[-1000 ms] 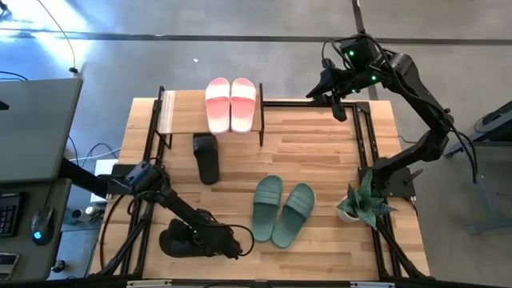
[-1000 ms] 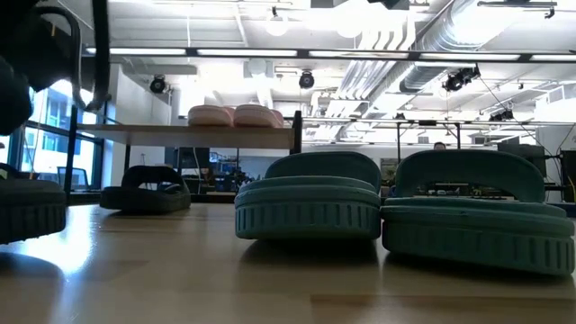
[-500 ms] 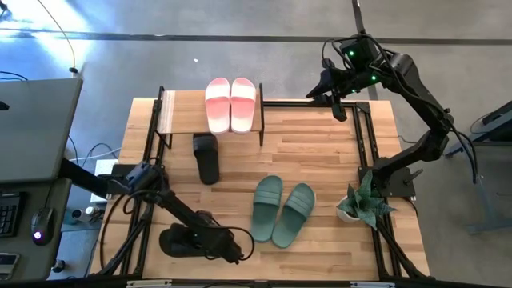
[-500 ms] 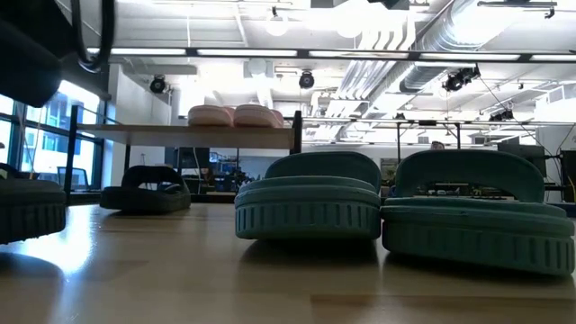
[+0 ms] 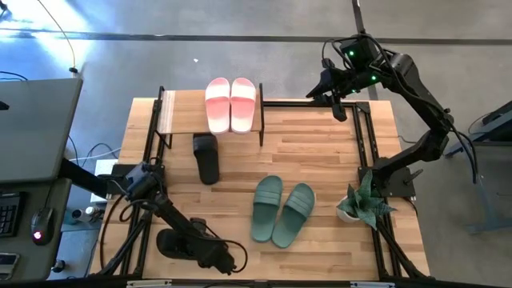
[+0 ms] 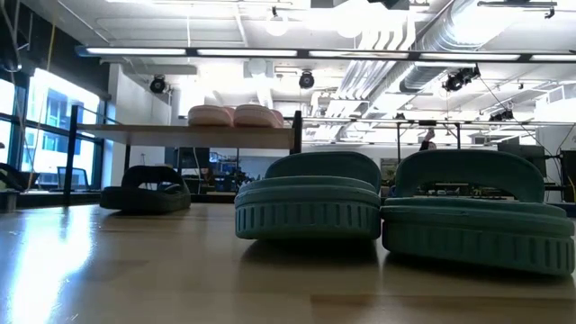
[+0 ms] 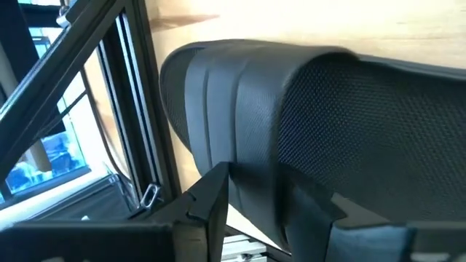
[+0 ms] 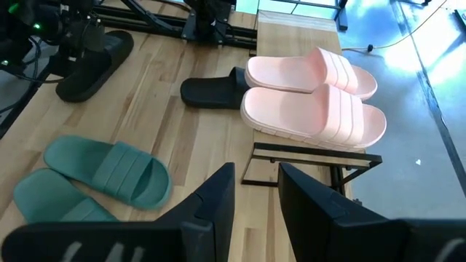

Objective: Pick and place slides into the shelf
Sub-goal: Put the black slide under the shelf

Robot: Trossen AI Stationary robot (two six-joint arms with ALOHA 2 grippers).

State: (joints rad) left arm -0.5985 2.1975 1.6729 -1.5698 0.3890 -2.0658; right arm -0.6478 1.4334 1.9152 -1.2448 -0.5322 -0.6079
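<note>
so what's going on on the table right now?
The left gripper is down at the near-left table edge, closing on a black slide, strap between its fingers. The pink pair already sits on top of the shelf. The other black slide lies in front of the shelf, the green pair mid-table. The right gripper waits open at the far-right corner.

Pink slides atop shelf; green pair, two black slides on table.
</note>
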